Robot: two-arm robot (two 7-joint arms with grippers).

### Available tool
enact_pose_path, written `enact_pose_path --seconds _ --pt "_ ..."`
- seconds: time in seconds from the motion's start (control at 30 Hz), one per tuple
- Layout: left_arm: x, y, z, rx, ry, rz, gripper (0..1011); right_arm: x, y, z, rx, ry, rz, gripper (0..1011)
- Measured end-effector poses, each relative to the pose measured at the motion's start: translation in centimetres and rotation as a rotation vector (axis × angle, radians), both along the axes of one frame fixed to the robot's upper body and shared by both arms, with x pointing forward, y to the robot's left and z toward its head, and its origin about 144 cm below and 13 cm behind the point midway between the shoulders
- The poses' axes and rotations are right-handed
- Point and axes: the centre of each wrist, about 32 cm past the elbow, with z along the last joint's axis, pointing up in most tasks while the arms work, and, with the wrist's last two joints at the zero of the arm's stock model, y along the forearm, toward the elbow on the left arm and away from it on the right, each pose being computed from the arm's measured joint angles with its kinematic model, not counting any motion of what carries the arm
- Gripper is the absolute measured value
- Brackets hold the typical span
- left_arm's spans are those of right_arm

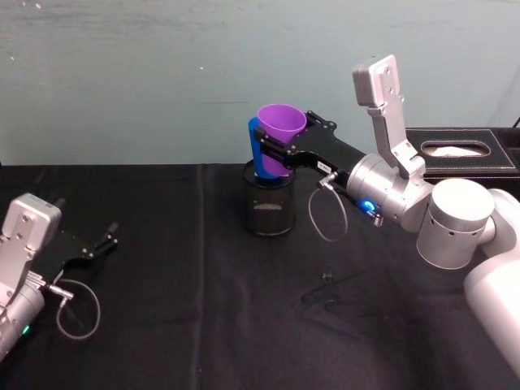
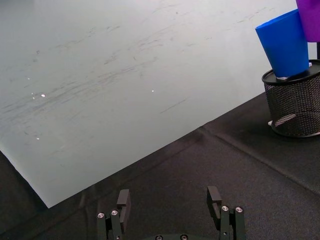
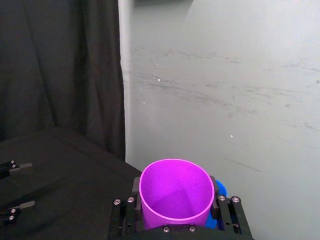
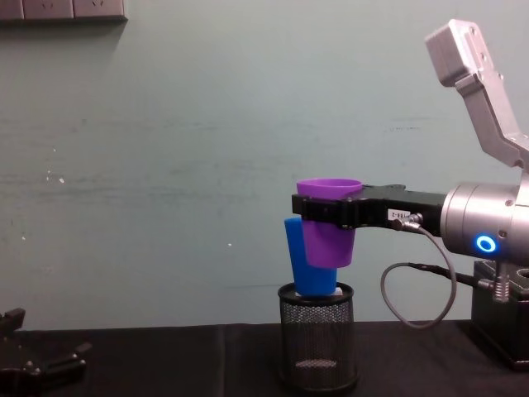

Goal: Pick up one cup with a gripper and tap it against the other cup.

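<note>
Right gripper [image 1: 272, 153] is gripping purple cup [image 1: 282, 126] beside blue cup [image 4: 304, 271]; light tap advised, sparing mesh holder [image 1: 268, 210]. Left gripper [image 1: 104, 242] lying open, worktop [image 1: 203, 325] left.

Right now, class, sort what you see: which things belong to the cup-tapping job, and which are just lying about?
Belong to the job: purple cup, gripped by the right claw; blue cup, standing on the mesh pen holder.
Lying about: that pen holder; black tissue box; left claw, parked open at the table's left.
</note>
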Motion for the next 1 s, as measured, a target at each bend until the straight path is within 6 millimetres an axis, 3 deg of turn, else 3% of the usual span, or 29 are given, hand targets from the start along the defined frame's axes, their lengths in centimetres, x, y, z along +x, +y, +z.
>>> enact_pose_path --seconds 1.0 --pt "0.0 0.0 0.0 0.0 0.0 0.0 1000 0.0 0.0 0.0 0.0 0.0 0.0 741"
